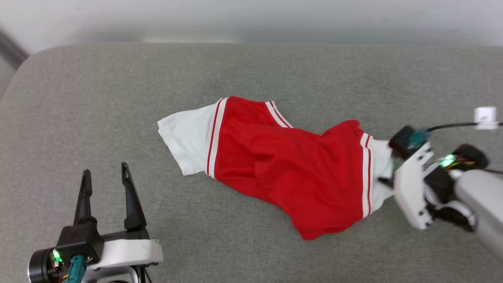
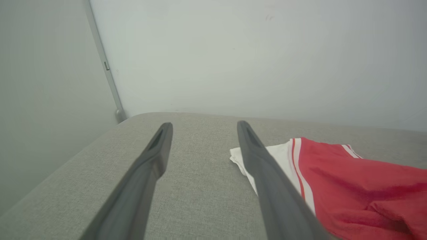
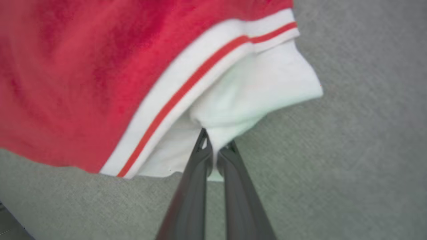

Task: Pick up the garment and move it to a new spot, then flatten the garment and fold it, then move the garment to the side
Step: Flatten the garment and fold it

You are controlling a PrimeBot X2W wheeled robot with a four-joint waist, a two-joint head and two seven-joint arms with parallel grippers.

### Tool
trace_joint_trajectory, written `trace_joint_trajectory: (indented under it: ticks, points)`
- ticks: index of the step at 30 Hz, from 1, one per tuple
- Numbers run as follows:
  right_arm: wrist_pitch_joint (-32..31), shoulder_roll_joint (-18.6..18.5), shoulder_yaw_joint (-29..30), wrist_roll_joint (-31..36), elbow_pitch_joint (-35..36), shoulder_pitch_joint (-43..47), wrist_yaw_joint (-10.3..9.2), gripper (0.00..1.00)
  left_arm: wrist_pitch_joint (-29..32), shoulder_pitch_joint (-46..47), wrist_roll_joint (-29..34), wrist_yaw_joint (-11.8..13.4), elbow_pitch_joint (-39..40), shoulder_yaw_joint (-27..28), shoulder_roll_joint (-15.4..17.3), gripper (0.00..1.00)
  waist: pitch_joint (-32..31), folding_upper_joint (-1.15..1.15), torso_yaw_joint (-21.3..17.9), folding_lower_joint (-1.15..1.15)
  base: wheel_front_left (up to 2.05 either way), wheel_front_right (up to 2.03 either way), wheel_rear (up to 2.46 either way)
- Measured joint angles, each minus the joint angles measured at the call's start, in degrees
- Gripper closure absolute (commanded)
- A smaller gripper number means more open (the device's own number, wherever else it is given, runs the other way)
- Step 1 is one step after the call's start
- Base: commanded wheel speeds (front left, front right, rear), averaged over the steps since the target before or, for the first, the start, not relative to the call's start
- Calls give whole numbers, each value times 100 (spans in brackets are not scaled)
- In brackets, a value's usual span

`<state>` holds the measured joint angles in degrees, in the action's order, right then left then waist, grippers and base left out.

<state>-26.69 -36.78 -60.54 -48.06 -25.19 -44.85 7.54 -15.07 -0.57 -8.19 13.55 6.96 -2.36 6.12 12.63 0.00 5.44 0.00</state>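
Observation:
The garment [image 1: 283, 165], a red shirt with white sleeves edged in thin red stripes, lies crumpled in the middle of the grey padded surface [image 1: 251, 67]. My right gripper [image 3: 216, 145] is shut on the white sleeve at the garment's right end; in the head view its fingers are mostly hidden behind the wrist [image 1: 412, 184]. My left gripper [image 1: 105, 173] stands open at the lower left, apart from the garment, with nothing between its fingers. The left wrist view shows the garment's [image 2: 350, 186] white left sleeve just beyond the right finger [image 2: 267, 176].
A pale wall [image 1: 251, 19] runs behind the surface's far edge. The surface's rounded left corner [image 1: 27, 63] lies at the far left. A black cable with a white tag [image 1: 485, 117] trails from the right wrist.

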Motion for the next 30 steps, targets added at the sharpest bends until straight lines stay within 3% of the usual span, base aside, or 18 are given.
trace_joint_trajectory:
  ticks: [9,17,18,19,25,30]
  points:
    - [3,-1071,396,-445,132,199,-2,100,0,-160,194,-292,-55,208,-181,0,-192,0,-237,0,0,0,0]
    - [-45,-844,482,-781,-515,881,-2,100,0,-174,268,-450,-245,253,-269,0,-158,0,-284,0,0,0,0]
    - [65,-800,534,-784,-567,915,-2,60,0,-174,291,-457,-269,269,-272,0,-172,0,-294,0,0,0,0]
    - [193,-764,594,-784,-622,950,-2,0,0,-174,297,-482,-293,287,-275,0,-193,0,-308,0,0,0,0]
    - [1350,-660,1031,-347,-576,1090,-2,0,0,-116,294,-609,-378,525,-270,0,-397,0,-395,0,0,0,0]
    - [2754,-519,1871,280,-427,1218,-2,0,0,118,309,-856,-461,672,-70,0,-490,0,-546,0,0,0,0]
